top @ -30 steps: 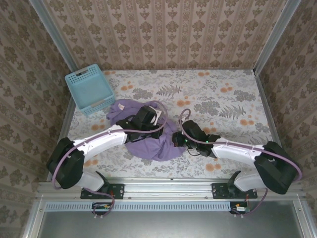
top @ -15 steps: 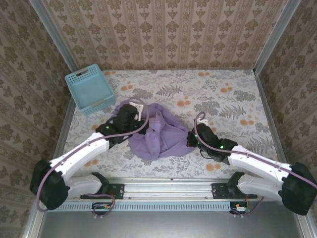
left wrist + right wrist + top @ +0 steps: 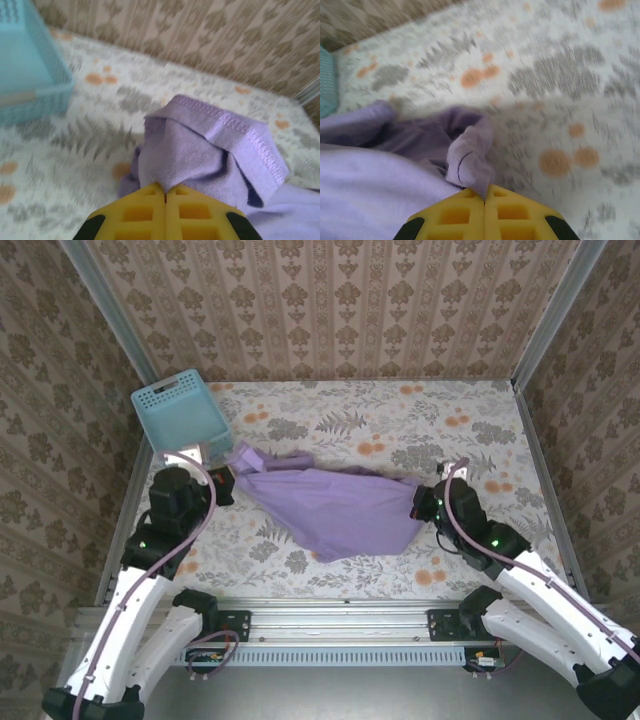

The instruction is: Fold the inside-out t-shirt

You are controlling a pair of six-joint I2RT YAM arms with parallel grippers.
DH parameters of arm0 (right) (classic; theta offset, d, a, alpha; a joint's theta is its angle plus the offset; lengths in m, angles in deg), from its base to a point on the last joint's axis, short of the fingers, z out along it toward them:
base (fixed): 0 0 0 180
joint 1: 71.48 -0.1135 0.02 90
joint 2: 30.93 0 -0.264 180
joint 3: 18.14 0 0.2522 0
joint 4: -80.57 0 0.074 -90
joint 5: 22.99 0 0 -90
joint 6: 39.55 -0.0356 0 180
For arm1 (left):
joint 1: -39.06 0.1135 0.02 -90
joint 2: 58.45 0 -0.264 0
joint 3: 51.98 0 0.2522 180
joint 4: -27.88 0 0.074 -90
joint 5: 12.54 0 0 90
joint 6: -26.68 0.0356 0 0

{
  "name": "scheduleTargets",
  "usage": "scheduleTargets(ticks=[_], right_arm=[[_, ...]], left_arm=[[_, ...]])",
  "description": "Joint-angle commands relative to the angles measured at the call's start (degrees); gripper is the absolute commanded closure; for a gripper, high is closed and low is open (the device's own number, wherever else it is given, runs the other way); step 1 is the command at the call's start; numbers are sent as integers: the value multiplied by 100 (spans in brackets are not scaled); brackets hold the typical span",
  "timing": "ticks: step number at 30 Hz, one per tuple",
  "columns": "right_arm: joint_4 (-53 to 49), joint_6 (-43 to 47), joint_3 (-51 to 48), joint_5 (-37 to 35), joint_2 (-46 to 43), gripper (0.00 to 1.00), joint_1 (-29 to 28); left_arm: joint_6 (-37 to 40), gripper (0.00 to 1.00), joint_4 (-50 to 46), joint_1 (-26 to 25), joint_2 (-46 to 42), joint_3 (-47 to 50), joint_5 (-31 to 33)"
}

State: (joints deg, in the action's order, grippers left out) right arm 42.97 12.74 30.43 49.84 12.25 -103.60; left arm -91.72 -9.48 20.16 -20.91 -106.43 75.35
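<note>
The lavender-purple t-shirt (image 3: 335,508) is stretched across the middle of the table between both arms, sagging to a point toward the near edge. My left gripper (image 3: 226,478) is shut on its left end; in the left wrist view the yellow jaws (image 3: 165,192) pinch a fold of cloth below a stitched hem (image 3: 235,127). At the shirt's right end my right gripper (image 3: 424,502) is shut on a bunched tip of cloth (image 3: 470,160), pressed between the jaws (image 3: 484,196). No lettering shows on the upper face.
A light-blue lattice basket (image 3: 180,420) stands at the back left corner, just behind the left gripper, and shows as a blue wall (image 3: 27,75) in the left wrist view. The floral tablecloth (image 3: 440,430) is bare at the back and right. Patterned walls close three sides.
Both arms have swung outward from the middle, left arm to the left and right arm to the right. The shirt has gone from a bunched heap to a stretched span between them.
</note>
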Motion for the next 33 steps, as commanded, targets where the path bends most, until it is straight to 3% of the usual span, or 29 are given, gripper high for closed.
scheduleTargets(ticks=[1, 6, 9, 12, 14, 18, 24, 29, 31, 33], right_arm=[[-653, -1219, -887, 364, 68, 100, 27], [-250, -1844, -1500, 918, 371, 100, 21], [-481, -1453, -1049, 671, 542, 72, 21], [-841, -844, -348, 344, 809, 45, 100], [-891, -443, 55, 294, 1061, 37, 252], [-471, 77, 637, 750, 1838, 36, 592], [267, 132, 1290, 1897, 3180, 37, 461], [283, 158, 2003, 2122, 4505, 36, 214], [240, 165, 2201, 2200, 4889, 43, 152], [259, 207, 2257, 2240, 4977, 57, 65]], left_arm=[[-605, 100, -1142, 78, -106, 908, 60], [-1325, 98, -1523, 88, -321, 1758, -274], [-1423, 85, -1557, 97, -218, 1698, -215], [-1345, 59, -1939, 100, 33, 1185, 240], [-1278, 48, -2070, 102, 135, 812, 533], [-1103, 42, -1959, -130, 565, 42, 865], [-805, 31, -1297, -1401, 2223, -983, 1005], [-866, 28, -602, -1612, 3322, -1170, 537], [-888, 27, -414, -1638, 3603, -1225, 420], [-895, 27, -396, -1648, 3819, -1329, 362]])
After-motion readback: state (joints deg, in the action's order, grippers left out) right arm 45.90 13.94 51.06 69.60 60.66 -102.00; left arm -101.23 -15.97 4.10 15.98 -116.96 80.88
